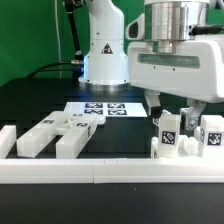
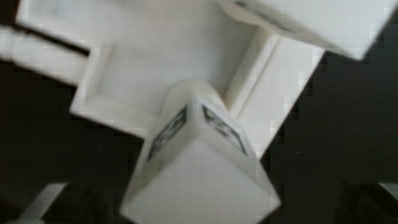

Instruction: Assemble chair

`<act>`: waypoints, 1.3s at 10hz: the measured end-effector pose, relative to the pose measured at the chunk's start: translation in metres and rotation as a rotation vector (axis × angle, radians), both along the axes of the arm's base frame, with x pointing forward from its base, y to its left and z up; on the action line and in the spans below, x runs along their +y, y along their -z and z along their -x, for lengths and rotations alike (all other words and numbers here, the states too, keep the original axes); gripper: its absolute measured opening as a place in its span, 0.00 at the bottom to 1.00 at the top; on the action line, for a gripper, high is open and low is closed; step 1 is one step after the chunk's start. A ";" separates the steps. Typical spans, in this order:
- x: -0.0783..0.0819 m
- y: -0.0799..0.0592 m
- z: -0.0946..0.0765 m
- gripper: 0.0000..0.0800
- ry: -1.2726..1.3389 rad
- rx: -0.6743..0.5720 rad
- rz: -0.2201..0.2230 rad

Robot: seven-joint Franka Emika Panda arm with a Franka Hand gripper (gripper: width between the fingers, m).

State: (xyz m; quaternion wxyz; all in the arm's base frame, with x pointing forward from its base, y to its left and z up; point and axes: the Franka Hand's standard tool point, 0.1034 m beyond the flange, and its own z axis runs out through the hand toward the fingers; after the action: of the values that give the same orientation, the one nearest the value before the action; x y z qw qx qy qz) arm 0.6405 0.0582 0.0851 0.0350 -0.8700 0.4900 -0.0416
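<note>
Clearly the fingers (image 1: 153,101) stand spread wide, gripping nothing, just above an upright tagged chair part (image 1: 169,133) at the exterior view's right of the black surface (image 1: 30,100). More white chair parts (image 1: 50,137) lie well apart toward that view's left, beyond the white border rail (image 1: 110,170).

The pincer (image 1: 177,109) hangs spread above upright tagged chair parts (image 1: 170,137).

Exterior view: low, facing arm (image 1: 103,45) across table (image 1: 40,95). Wrist view: very near chair part (image 2: 199,165), blurred.
</note>
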 end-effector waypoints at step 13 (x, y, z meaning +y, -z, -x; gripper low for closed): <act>-0.006 0.003 0.001 0.36 -0.566 -0.003 0.073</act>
State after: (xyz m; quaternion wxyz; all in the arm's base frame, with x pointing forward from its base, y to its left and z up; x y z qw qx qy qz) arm 0.6399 0.0521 0.0824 0.0147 -0.9728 0.2259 -0.0492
